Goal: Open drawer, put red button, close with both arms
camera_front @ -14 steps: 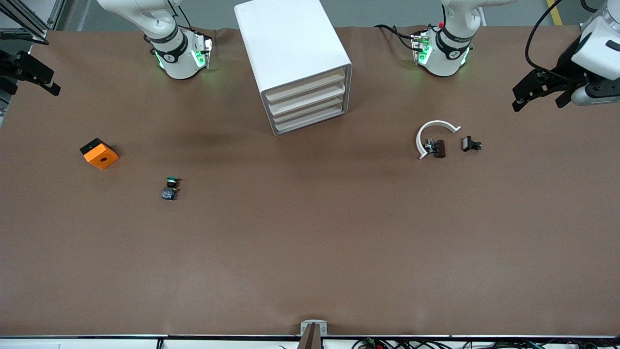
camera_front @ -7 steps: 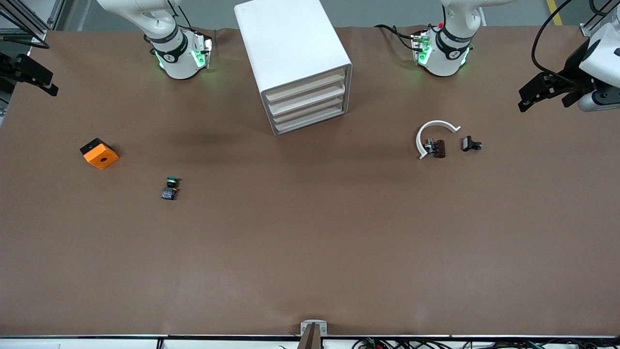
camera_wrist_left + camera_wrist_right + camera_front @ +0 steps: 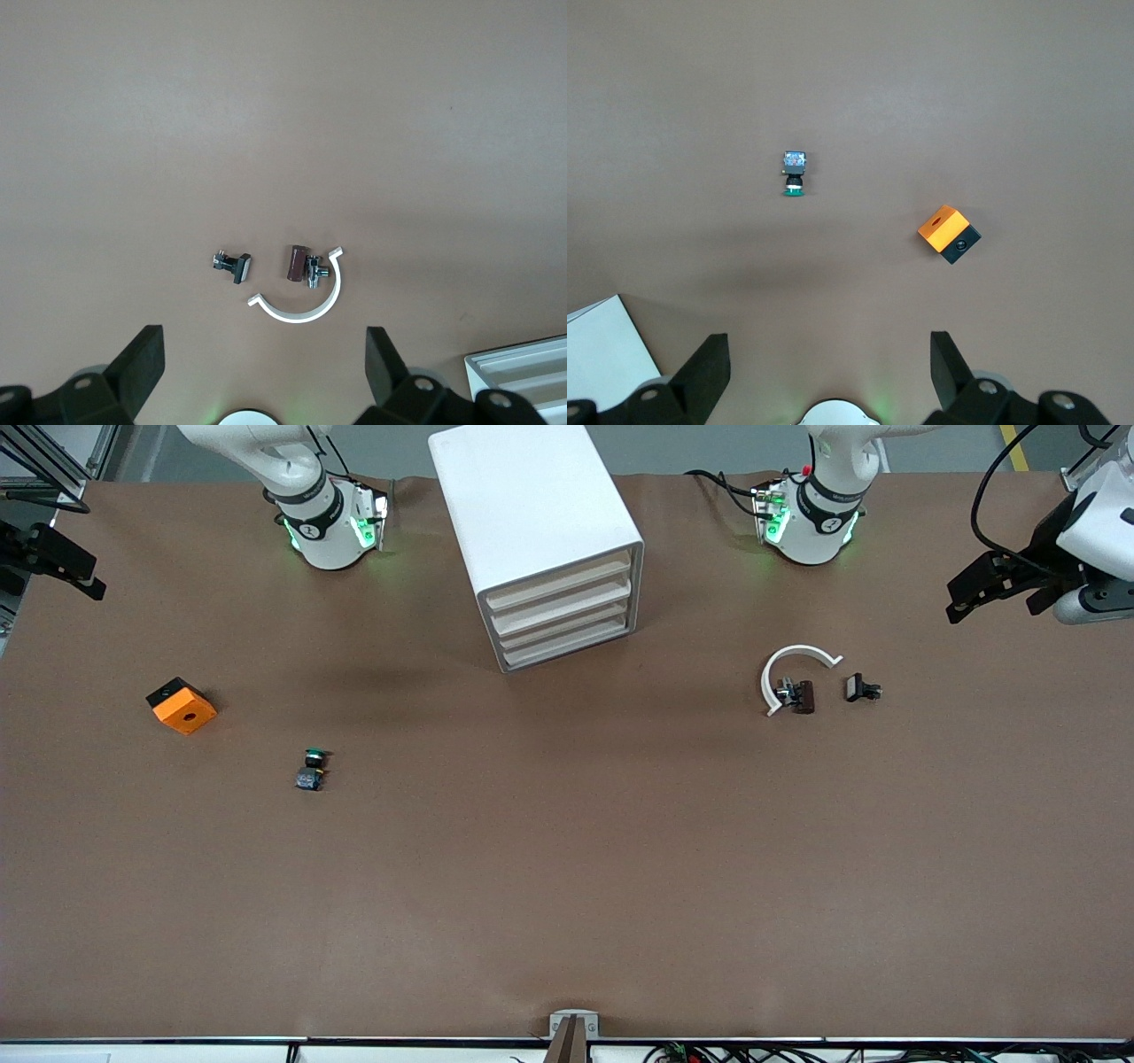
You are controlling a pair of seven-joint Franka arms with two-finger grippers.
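On the bench: drawer box [image 3: 540, 545] is sitting shut.
Left gripper [image 3: 997, 593]: jaws hanging wide open, holding nothing.
Right gripper [image 3: 62, 567]: jaws hanging wide open, holding nothing.

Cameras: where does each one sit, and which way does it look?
Front view: high across the table, facing cabinet, right arm, left arm.
Left wrist view: from that wrist, looks down on white ring; open left gripper shows.
Right wrist view: from that wrist, looks down on orange block; open right gripper shows.
Front and left wrist share the white ring.
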